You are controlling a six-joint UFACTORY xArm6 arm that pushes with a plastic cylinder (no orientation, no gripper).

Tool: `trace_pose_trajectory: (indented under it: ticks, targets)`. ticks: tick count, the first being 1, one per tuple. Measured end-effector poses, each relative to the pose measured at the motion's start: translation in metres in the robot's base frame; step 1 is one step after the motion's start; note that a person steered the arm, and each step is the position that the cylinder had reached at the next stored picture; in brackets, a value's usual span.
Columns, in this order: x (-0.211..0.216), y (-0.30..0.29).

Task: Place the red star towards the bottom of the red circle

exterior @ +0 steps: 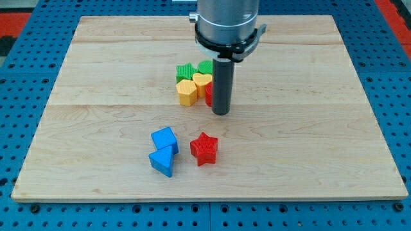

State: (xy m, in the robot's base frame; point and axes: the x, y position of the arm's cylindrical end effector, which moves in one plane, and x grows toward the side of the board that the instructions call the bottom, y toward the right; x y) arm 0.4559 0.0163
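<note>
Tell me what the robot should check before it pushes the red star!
1. Red star in plain sight, nothing touching it: ok.
2. My tip is above the star, with bare board between them: ok.
3. Red circle fully in view: not ok, the rod hides most of it.
4. Blue blocks out of the way: ok, they sit to the star's left.
5. The star's goal spot below the circle is free: not ok, my tip stands there.

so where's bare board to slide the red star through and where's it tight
Bare wood runs between the red star and my tip, and the board's whole right side is free. It is crowded at the view's top: green blocks, yellow blocks and a mostly hidden red block huddle left of my tip. Two blue blocks flank the star's left.
</note>
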Motion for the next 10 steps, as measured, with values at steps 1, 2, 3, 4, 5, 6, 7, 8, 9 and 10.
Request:
trace_pose_trajectory:
  ticks: [1, 2, 3, 4, 5, 6, 7, 8, 9, 10]
  targets:
    - [0.000, -0.007]
    - [0.000, 0.040]
    - [0.040, 0.080]
    - [0.123, 0.081]
    - [0.139, 0.022]
    - [0.135, -0.031]
    - [0.112, -0.036]
    - [0.098, -0.015]
    - [0.083, -0.006]
    - [0.063, 0.005]
